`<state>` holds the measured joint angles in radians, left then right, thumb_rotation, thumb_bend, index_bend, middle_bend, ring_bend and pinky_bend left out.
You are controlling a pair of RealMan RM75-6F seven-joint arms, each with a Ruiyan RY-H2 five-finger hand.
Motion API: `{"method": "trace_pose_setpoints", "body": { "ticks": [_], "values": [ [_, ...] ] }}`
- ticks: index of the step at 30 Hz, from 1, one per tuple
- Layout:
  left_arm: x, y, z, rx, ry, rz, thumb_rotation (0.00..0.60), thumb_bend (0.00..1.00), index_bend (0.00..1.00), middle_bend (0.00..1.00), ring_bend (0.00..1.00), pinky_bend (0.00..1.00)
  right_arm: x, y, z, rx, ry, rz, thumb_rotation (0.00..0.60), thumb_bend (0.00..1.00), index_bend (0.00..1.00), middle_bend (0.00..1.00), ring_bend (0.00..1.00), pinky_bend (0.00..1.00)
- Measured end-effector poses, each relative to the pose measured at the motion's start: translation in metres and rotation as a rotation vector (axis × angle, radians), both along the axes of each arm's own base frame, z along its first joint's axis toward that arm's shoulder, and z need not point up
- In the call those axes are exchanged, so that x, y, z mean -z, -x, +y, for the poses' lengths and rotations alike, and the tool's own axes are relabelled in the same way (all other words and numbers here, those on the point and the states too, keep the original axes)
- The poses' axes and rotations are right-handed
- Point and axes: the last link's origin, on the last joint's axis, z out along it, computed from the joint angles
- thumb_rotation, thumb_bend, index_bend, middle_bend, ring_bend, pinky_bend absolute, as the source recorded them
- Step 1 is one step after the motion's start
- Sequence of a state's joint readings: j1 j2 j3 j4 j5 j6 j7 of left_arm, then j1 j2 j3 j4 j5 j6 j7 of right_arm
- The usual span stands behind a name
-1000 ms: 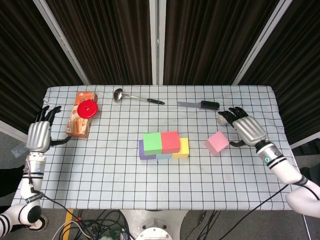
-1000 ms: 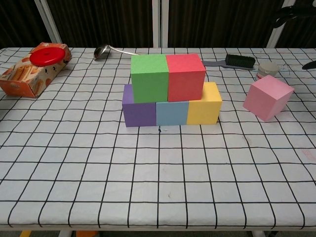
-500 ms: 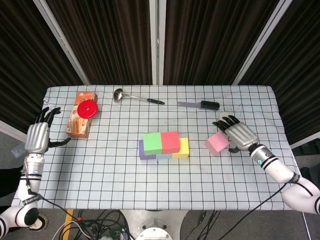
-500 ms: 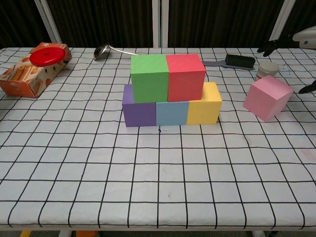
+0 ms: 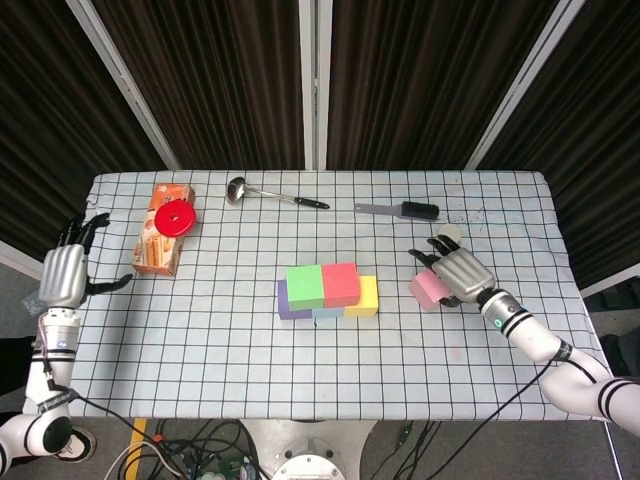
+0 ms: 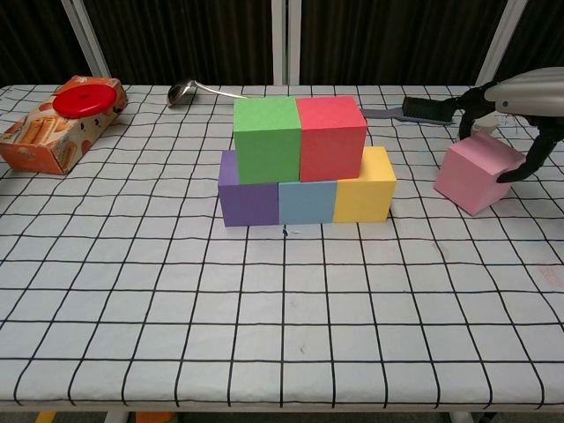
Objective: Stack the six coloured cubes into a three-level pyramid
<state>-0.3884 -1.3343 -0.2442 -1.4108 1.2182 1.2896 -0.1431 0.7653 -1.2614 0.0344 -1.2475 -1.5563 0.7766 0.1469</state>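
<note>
Now right hand (image 5: 462, 272) draped over pink cube (image 6: 470, 179), fingers curled round it, grip unconfirmed, well right of five-cube stack (image 6: 304, 163); risk: loose hold slips, or cube clips red cube (image 6: 331, 137) on placing.

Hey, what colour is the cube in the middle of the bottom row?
Light blue cube, between purple and yellow ones; clearest in the chest view.
</note>
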Motion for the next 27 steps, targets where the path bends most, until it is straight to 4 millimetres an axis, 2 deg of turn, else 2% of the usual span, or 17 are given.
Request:
{"method": "trace_pose_setpoints", "body": {
  "ticks": [4,9,15,20,27],
  "values": [
    [-0.003,-0.001,0.0,0.002,-0.001,-0.028,0.6,0.0,0.12,0.19,0.04,0.11,-0.018,-0.017,-0.001,-0.015,0.033,-0.054,0.6,0.32,0.0,0.67,0.13,0.0],
    [-0.007,-0.001,0.0,0.004,-0.008,-0.065,0.6,0.0,0.12,0.19,0.04,0.11,-0.061,-0.054,-0.004,-0.024,0.094,-0.139,0.6,0.31,0.0,0.67,0.13,0.0],
    [-0.011,0.003,-0.002,-0.004,-0.004,-0.097,0.6,0.0,0.12,0.19,0.04,0.11,-0.098,-0.104,-0.002,0.033,0.137,-0.238,0.6,0.19,0.0,0.69,0.14,0.0],
    [-0.018,0.007,-0.006,-0.013,-0.003,-0.108,0.6,0.0,0.12,0.19,0.04,0.11,-0.105,-0.141,-0.002,0.091,0.131,-0.286,0.6,0.16,0.0,0.71,0.18,0.0],
    [-0.034,0.019,-0.016,-0.024,-0.016,-0.095,0.6,0.0,0.12,0.19,0.04,0.11,-0.089,-0.204,0.004,0.115,0.097,-0.295,0.6,0.15,0.0,0.73,0.19,0.0]
  ]
}}
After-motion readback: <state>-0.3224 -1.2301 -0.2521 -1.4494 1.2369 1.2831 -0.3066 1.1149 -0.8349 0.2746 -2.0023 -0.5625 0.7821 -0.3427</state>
